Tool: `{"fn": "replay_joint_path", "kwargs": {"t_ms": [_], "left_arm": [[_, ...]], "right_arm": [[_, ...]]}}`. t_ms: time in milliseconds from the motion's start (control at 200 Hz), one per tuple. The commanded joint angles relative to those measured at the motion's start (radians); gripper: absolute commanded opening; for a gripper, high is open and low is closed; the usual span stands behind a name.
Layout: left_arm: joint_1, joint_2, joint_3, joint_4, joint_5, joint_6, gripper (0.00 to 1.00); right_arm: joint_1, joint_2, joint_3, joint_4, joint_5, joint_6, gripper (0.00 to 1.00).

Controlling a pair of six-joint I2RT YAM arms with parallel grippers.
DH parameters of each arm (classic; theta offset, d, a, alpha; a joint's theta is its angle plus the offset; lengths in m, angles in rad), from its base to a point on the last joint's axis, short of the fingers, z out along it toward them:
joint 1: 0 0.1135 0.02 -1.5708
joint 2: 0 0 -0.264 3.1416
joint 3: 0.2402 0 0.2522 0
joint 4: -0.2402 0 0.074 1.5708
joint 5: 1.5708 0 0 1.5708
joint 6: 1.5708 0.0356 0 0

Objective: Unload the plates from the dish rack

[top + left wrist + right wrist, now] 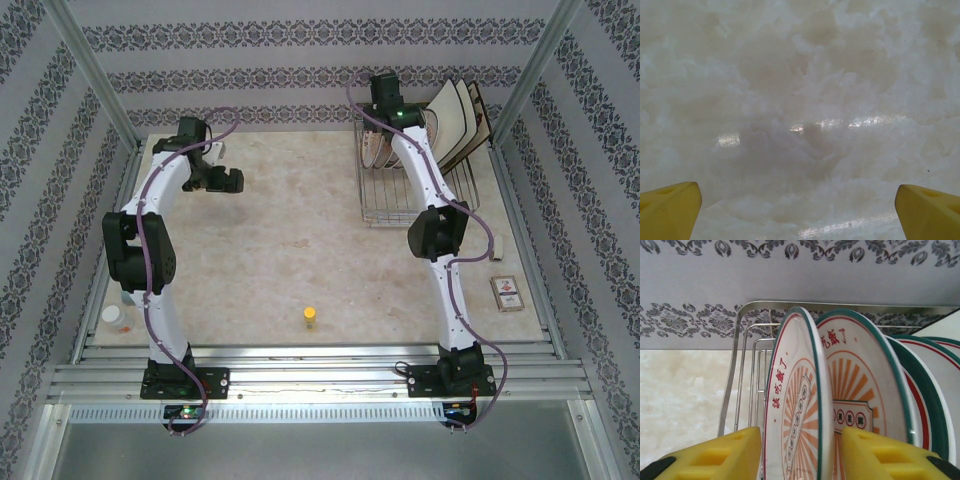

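- Right tool (pixel 800 455): its fingers straddle the nearest round plate (pixel 795 405); you cannot tell whether they clamp it.
- Beyond it, more round plates (pixel 865 390) and the square plates (pixel 455 120) stand in the dish rack (pixel 740 380).
- Left tool (pixel 799 207): spread wide above the tabletop (pixel 800 100).
- Treat unloading as barely begun.

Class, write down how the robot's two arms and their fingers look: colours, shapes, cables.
The left arm and right arm have white links with black joints and bases. A purple cable loops along each. The fingers are blocky and yellow, with moulded recesses.
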Motion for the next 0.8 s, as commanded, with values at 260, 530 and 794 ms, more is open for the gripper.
{"fn": "replay_joint_path", "kwargs": {"t_ms": [260,530,794], "left_arm": [[-0.007,-0.061,-0.047,0.001,-0.006,0.008,1.0],[-0.007,-0.09,-0.076,0.007,-0.018,0.009,1.0],[-0.007,-0.107,-0.093,0.006,-0.03,0.006,1.0]], "right_arm": [[0.014,0.06,0.034,0.032,0.01,0.023,0.34],[0.032,0.03,0.033,0.027,0.064,0.024,0.13],[0.053,-0.04,0.033,0.024,0.098,0.023,0.0]]}}
